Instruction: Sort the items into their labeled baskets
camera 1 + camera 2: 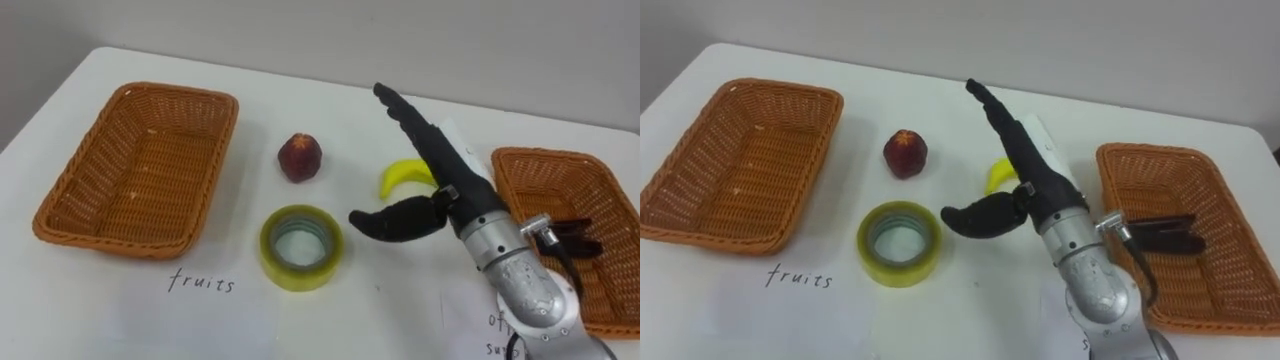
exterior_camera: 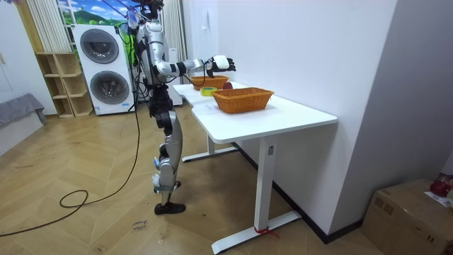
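My right hand [image 1: 455, 195] is wide open, fingers straight, holding nothing, banana [image 1: 403, 175] just left of the palm; room view adds me standing at the white table's [image 2: 297, 113] long side.

Your two eye views look steeply down from the robot's head, close over the white table [image 1: 100, 320], and sit side by side a little apart. Both share the left basket [image 1: 140, 165] at 9 o'clock, the right basket [image 1: 570, 185] at 3 o'clock and the tape roll [image 1: 300, 247] near 6. Your room view stands well back, with the whole robot at 10 o'clock beside the same table.
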Available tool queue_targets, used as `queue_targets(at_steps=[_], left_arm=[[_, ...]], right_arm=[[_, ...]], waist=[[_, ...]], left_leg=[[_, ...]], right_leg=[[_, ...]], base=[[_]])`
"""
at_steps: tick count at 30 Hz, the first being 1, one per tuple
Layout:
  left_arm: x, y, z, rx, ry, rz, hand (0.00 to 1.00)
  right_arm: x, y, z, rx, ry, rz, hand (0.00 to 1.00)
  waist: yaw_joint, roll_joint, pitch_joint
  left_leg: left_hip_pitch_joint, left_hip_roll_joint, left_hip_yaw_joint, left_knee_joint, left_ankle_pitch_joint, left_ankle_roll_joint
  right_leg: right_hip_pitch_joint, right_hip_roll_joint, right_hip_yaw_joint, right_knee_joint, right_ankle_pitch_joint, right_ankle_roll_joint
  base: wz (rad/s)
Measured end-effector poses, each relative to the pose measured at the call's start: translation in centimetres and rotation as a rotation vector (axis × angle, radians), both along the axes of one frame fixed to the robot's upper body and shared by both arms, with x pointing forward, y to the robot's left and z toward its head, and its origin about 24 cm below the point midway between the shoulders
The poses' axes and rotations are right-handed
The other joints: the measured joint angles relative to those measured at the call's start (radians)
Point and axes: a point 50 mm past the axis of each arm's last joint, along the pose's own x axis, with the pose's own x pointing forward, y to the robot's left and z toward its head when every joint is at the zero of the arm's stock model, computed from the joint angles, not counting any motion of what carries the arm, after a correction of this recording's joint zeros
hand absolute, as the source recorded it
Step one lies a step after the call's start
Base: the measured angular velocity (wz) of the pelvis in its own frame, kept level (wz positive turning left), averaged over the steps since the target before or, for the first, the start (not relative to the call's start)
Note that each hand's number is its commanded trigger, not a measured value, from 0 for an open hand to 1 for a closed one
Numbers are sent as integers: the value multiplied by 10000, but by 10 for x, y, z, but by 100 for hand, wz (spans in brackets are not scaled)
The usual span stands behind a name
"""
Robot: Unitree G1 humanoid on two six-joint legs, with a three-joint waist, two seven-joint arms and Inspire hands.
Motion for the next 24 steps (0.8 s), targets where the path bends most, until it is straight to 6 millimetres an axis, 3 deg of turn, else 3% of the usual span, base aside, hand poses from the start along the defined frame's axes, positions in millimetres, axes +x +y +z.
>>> queue_targets(at_steps=[5, 24], left_arm=[[5, 0, 0, 29, -120, -145, 0], [8, -1, 1, 170, -226, -137, 0]], right_arm=[[5, 6, 2, -20, -35, 321, 0], [6, 13, -14, 354, 738, 449, 0]], waist=[[105, 47, 39], [347, -11, 6]], left_leg=[[-27, 0, -51, -18, 0, 0], [-42, -9, -156, -28, 3, 1]], right_leg=[[-2, 4, -25, -16, 4, 7], [15, 1, -80, -14, 5, 7]], base=[[2], [1]])
